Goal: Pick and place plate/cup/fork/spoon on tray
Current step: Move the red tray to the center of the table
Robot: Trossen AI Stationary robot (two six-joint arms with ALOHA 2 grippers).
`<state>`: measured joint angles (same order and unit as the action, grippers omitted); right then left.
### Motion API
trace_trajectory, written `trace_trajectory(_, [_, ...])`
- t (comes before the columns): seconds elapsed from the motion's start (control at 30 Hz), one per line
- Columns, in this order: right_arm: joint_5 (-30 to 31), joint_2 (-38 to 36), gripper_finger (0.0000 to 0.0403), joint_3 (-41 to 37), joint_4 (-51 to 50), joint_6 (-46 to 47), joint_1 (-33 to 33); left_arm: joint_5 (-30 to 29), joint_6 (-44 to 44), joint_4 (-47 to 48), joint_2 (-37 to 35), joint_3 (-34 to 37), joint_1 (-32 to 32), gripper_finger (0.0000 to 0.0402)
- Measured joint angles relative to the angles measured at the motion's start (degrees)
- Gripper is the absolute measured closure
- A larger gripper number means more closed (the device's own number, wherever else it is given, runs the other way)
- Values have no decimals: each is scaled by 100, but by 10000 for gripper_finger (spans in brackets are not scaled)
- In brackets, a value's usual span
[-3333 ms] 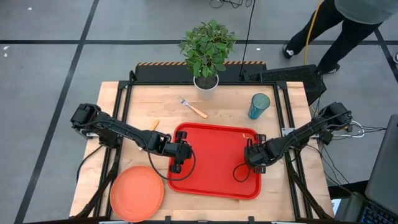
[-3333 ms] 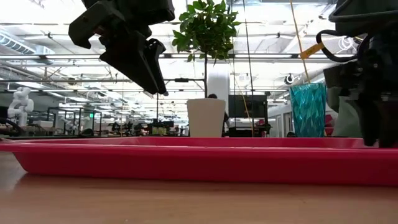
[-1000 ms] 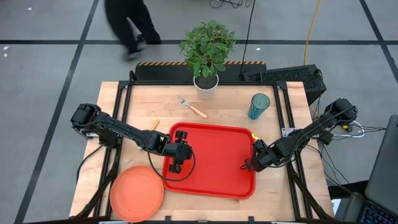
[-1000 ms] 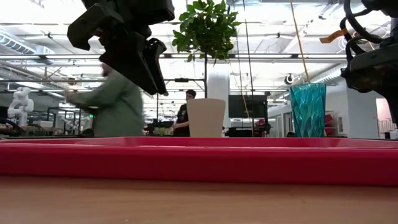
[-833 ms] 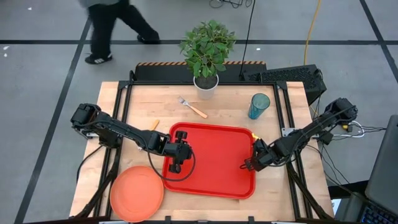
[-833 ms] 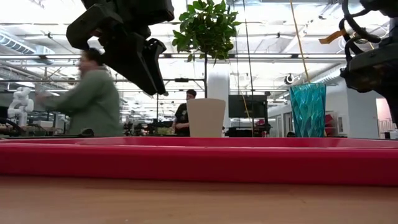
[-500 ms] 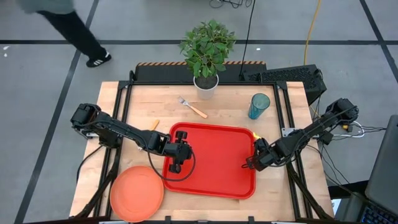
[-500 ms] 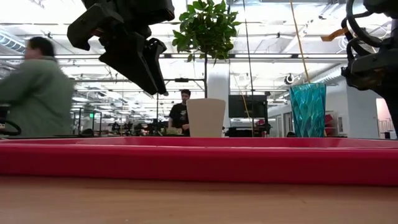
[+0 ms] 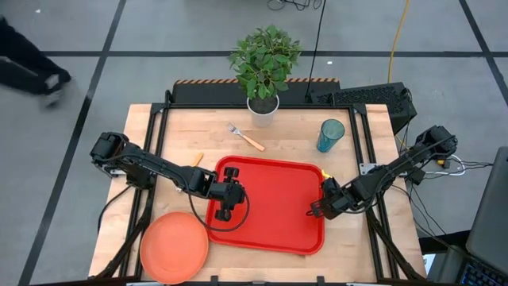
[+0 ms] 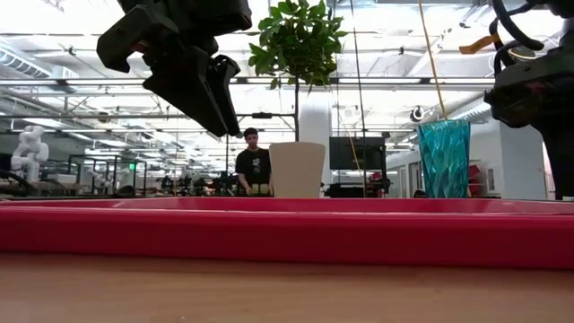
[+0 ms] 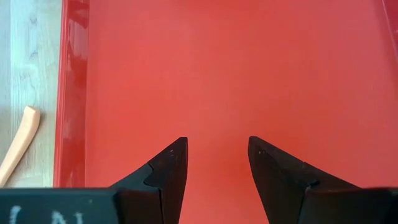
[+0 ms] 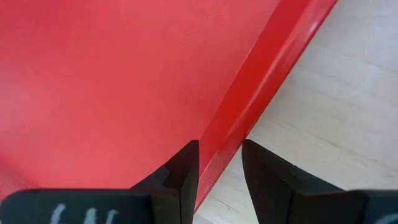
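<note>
Four task items lie off the tray (image 9: 274,206), which sits at mid-bench (image 9: 159,127) with nothing on its floor.

1. The plate (image 9: 175,246) rests flat on the bench just off the tray's front-left corner, all but touching the rim.
2. The cup (image 9: 330,135) stands upright beyond the tray's far-right corner.
3. The fork (image 9: 246,137) lies beyond the tray's far edge, its long axis diagonal to that edge and its tines pointing away from the tray.
4. The spoon (image 11: 18,146) lies just outside the tray's left rim. Only its orange handle and a bit of its silver bowl end show.

Left hand (image 11: 214,155): hovers over the tray floor just inside the left rim, fingers apart, holding nothing.

Right hand (image 12: 221,158): at the tray's right rim, fingers straddling it and apparently clamped on it.

Judgement: loading has not begun. The plate and spoon both lie on the left hand's side of the tray, so the left arm is the nearer one. The cup lies nearer the right arm, which must first release the rim.
</note>
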<state>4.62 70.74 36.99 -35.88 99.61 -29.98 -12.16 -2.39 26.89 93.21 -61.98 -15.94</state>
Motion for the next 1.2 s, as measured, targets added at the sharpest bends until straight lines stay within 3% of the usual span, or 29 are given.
trace_trajectory(0.43, [3, 372, 289, 2, -182, -11, 0, 0, -9, -2, 0, 0, 0, 229])
trace_trajectory(0.9, [-21, 501, 291, 15, -632, -1338, 276, 0, -11, -2, 0, 0, 0, 229])
trace_trajectory(1.2, [-13, 505, 306, 13, -758, -1038, 413, 0, -2, 2, 0, 0, 0, 229])
